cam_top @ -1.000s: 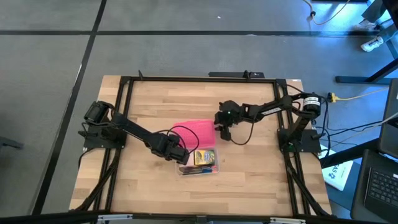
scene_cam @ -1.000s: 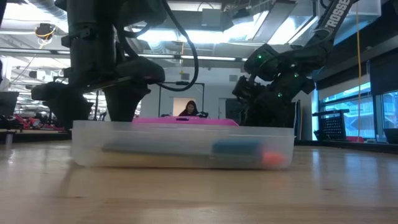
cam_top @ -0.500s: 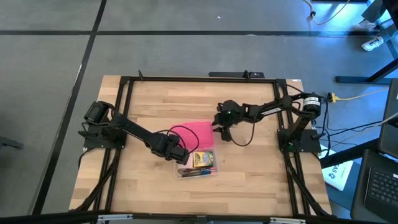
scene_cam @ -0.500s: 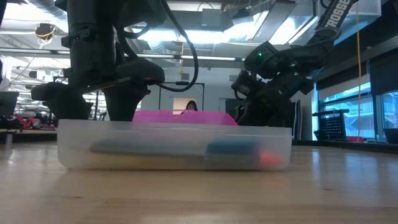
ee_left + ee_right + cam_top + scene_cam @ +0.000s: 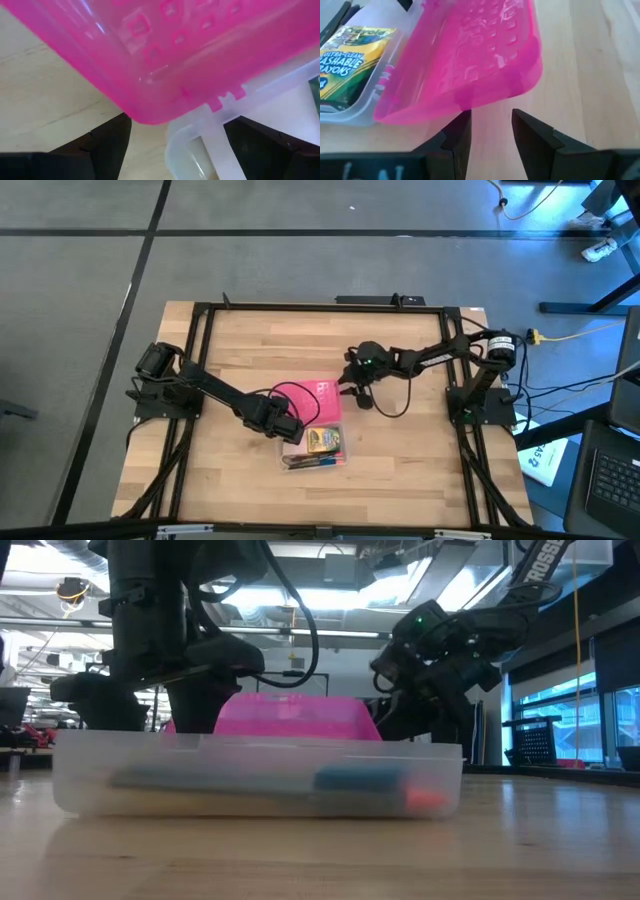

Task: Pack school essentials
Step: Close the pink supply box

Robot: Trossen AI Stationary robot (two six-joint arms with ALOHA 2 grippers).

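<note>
A clear rectangular case (image 5: 314, 450) lies on the table with its pink lid (image 5: 319, 402) tipped up on the hinge at its far long side. Inside are a yellow-green crayon box (image 5: 351, 47) and dark pens (image 5: 308, 462). My right gripper (image 5: 490, 117) is open at the lid's right short edge. My left gripper (image 5: 178, 122) points down at the case's left far corner (image 5: 197, 142), open, one finger inside the wall and one outside. The scissors, pencils and pad are hidden or out of view. My left gripper stands astride the case's corner wall (image 5: 215, 150); bare wood shows between the outer finger (image 5: 107, 147) and the wall, and I cannot tell whether the inner finger touches it. My right gripper has both fingertips (image 5: 462, 120) at the lid's right short edge, coming slanting down from the table's right far side. The lid leans up off the table over them, and its hinged edge stays on the case.
Bare wood lies all around the case. A black frame (image 5: 300, 308) runs along the table's edges. In the low view no person shows far behind the table.
My right gripper has rolled and tipped its fingers upward at the lid's right short edge. The pink lid, which lay flat on the table behind the case, has swung up about its hinge to a modest slant. The case has slid a little toward the table's left edge.
</note>
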